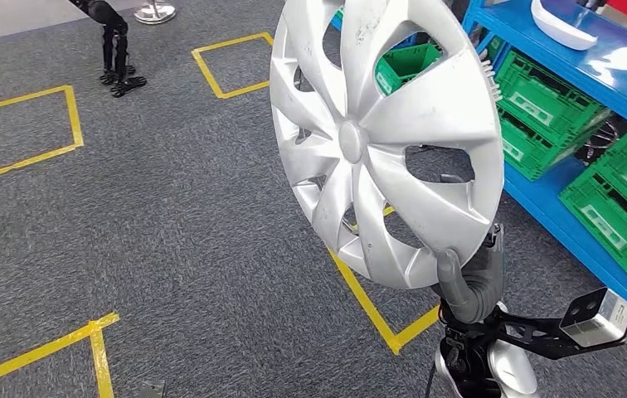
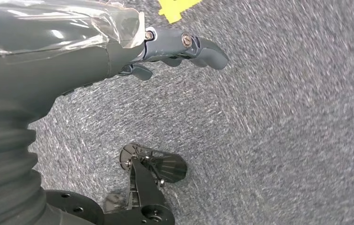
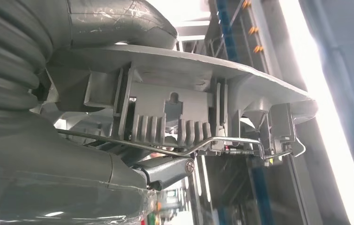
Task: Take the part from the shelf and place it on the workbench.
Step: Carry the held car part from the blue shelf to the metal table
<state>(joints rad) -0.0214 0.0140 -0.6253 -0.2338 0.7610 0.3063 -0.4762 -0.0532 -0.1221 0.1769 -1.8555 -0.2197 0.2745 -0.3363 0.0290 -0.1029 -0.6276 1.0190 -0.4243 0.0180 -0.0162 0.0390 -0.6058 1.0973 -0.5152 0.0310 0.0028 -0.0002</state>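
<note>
One silver hubcap (image 1: 385,137) held upright at its lower rim by the right hand (image 1: 469,282); left hand (image 2: 184,49) empty, fingers loosely apart. Several green crates (image 1: 542,108) on one blue shelf (image 1: 580,220).

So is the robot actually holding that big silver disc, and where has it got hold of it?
Yes. Its right hand grips the silver wheel cover by its lower rim, holding it upright. The left hand hangs over the carpet, holding nothing.

Right arm raised, left arm hanging.
Right hand (image 1: 469,286) grips a rim at six o'clock; left hand (image 2: 180,49) hangs, fingers loosely curled.
</note>
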